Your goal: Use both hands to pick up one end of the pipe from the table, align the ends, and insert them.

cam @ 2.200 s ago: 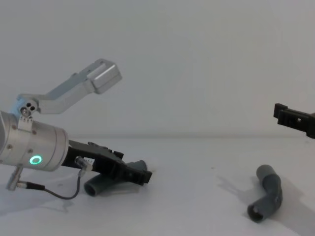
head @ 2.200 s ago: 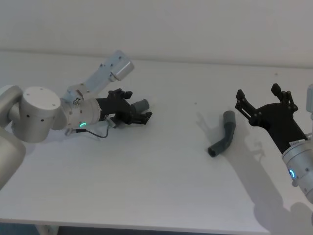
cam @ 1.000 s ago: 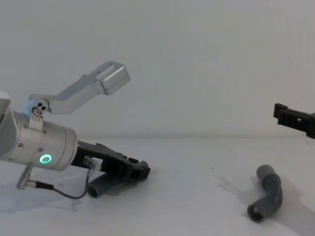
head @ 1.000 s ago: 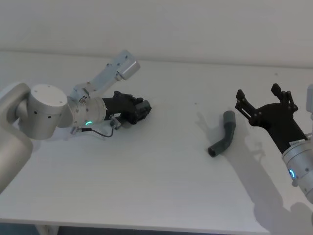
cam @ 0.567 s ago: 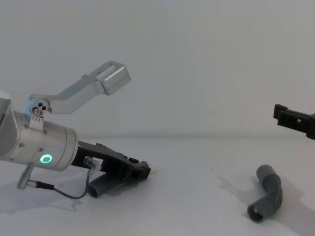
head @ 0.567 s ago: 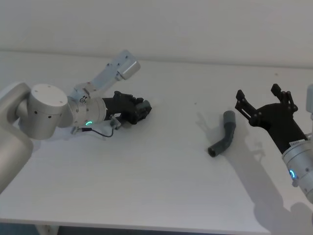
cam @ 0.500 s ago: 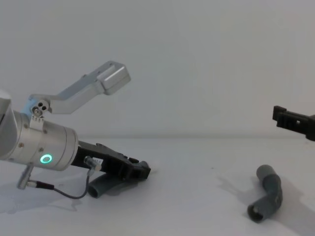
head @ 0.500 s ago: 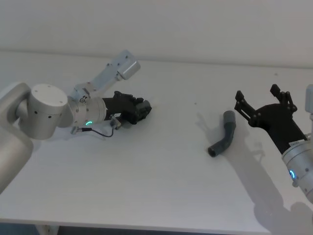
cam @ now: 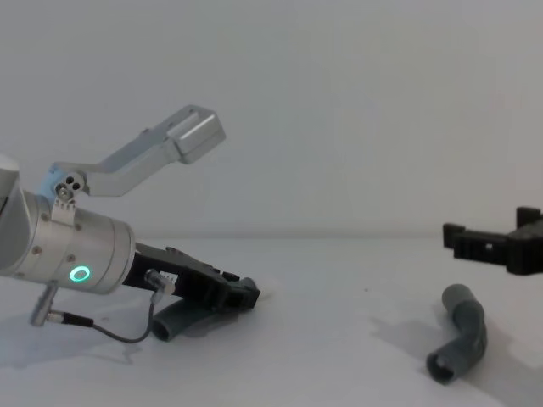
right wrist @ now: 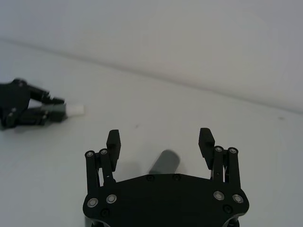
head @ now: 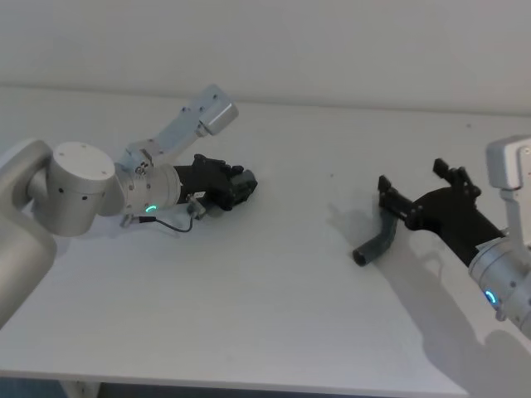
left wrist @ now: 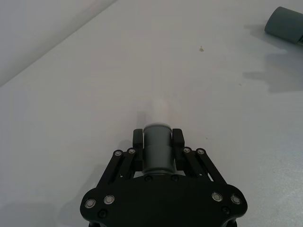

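Note:
The pipe is in two dark grey bent pieces on the white table (head: pixel 274 307). My left gripper (head: pixel 243 186) lies low at the left, shut on the left piece; its smooth cuff (left wrist: pixel 157 147) sits clamped between the fingers (left wrist: pixel 178 138), and its other end (cam: pixel 168 324) sticks out underneath. The right piece (head: pixel 378 240) lies free on the table. My right gripper (head: pixel 414 179) hovers open just over its upper end; in the right wrist view that cuff (right wrist: pixel 165 163) shows between the spread fingers (right wrist: pixel 113 140).
The silver camera bracket (head: pixel 199 116) rises above the left wrist. A thin black cable (cam: pixel 102 329) loops under it. A white block (head: pixel 510 166) sits on the right wrist. Bare table separates the two pieces.
My left gripper shut on its pipe piece and has stayed still since. My right gripper, still open, moved left and lower, over the right piece's upper end.

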Controlling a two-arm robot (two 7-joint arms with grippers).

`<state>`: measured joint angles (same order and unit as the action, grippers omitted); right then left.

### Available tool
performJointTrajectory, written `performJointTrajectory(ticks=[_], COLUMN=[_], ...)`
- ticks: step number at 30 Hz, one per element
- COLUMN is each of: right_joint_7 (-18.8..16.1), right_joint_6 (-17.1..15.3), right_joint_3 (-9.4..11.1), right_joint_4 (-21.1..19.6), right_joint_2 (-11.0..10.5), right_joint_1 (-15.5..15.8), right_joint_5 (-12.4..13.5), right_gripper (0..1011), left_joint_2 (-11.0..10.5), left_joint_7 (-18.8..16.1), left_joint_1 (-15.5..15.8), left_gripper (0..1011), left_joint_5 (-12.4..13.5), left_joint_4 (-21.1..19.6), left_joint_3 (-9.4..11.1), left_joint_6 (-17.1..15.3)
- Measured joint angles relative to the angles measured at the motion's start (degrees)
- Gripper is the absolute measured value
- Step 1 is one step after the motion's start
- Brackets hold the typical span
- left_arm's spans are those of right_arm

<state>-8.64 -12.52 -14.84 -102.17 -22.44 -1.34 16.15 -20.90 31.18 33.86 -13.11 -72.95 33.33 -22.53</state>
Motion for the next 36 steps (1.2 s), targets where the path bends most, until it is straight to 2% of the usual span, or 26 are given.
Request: performJointTrajectory(ticks=[2, 3, 6, 15, 22, 36], right_joint_7=[-0.73, -0.73, -1.78, -2.96, -2.57, 0.81], right_joint_6=[-2.06, -2.06, -5.63, -12.49, -15.42, -18.67], right_joint_3=[-0.47, -0.47, -1.32, -3.0, -3.32, -2.54], right_joint_4=[-0.07, -0.07, -0.12, 0.08, 0.62, 1.46], right_joint_2=[-0.34, -0.34, -0.83, -0.72, 0.28, 2.34], right_joint_1=[-0.52, -0.52, -1.65, -3.62, -4.59, -5.35], right_joint_5=[0.12, 0.12, 0.14, 0.12, -0.18, -1.72], right_gripper=[1002, 1002, 1002, 1002, 1002, 1002], left_joint_2=[0.0, 0.0, 0.0, 0.0, 0.0, 0.0], left_joint_7=[0.0, 0.0, 0.0, 0.0, 0.0, 0.0], left_joint_1=[0.0, 0.0, 0.0, -0.01, -0.01, -0.01], left_gripper=[351, 351, 351, 351, 351, 351], left_joint_5=[0.0, 0.0, 0.0, 0.0, 0.0, 0.0], left_joint_4=[0.0, 0.0, 0.0, -0.01, -0.01, -0.01], left_joint_3=[0.0, 0.0, 0.0, 0.0, 0.0, 0.0], left_joint_6=[0.0, 0.0, 0.0, 0.01, 0.01, 0.01])
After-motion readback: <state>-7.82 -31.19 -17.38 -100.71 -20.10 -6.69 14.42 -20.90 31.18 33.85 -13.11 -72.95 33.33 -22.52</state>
